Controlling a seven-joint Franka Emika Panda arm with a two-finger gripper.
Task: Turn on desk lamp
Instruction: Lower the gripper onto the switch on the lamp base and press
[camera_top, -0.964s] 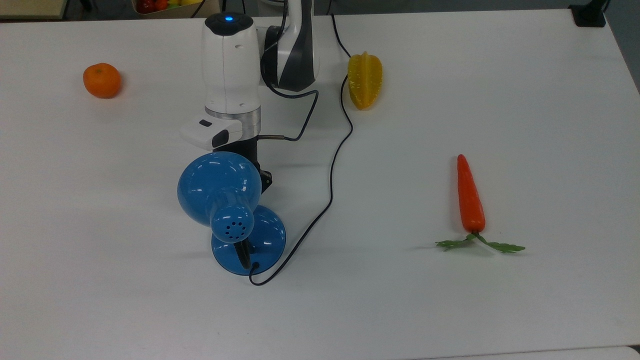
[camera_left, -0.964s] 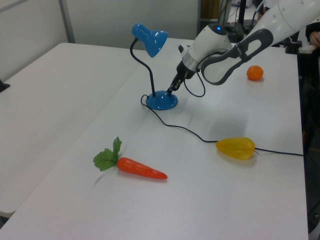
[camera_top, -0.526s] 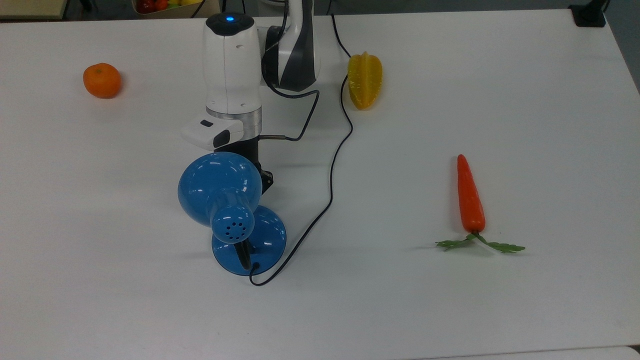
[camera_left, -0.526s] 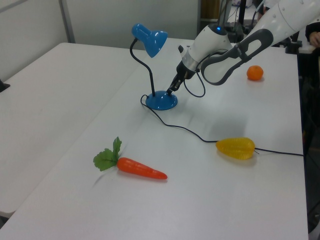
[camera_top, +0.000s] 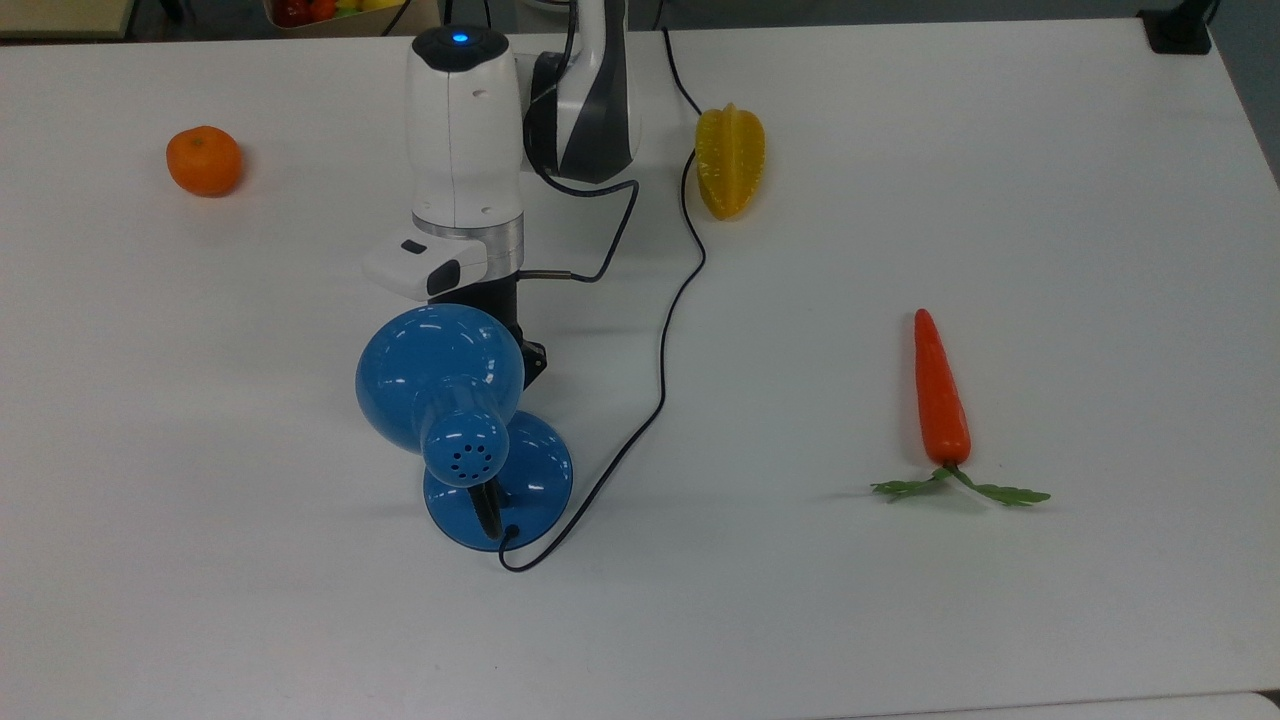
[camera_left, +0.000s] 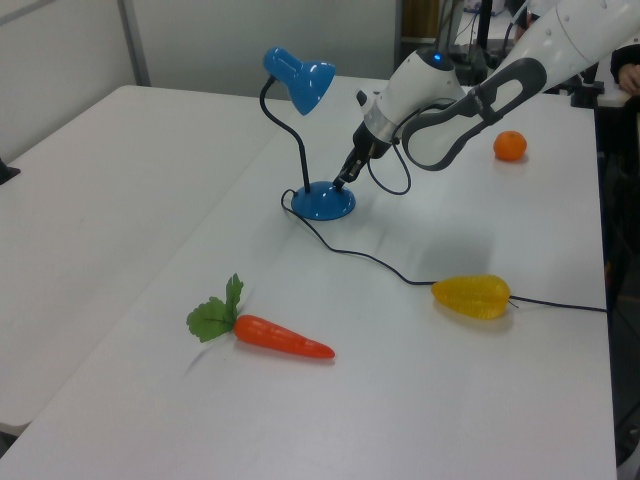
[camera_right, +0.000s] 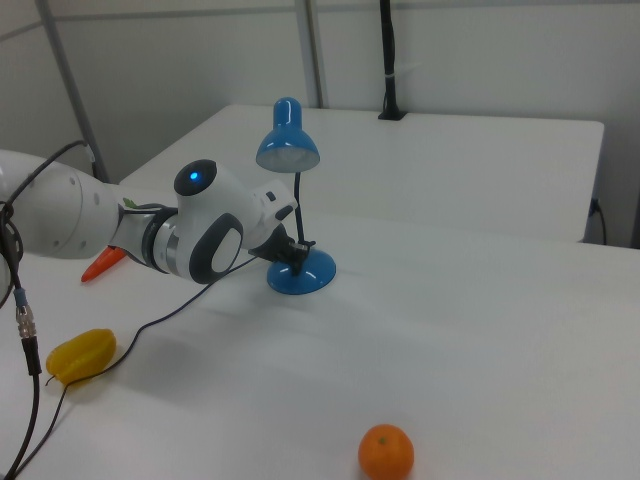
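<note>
Top overhead, side views opposite, sharing table (camera_top: 900, 150)

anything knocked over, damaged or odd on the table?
Nothing stands out. The desk lamp stands upright on its base, the gripper at the base's edge. The carrot, starfruit and orange lie apart, intact.

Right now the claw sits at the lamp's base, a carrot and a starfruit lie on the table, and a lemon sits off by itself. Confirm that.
One thing is off: the lone round fruit is an orange, not a lemon, as the top view shows. The rest holds: the claw is down at the lamp base, and the carrot and starfruit lie on the table.
</note>
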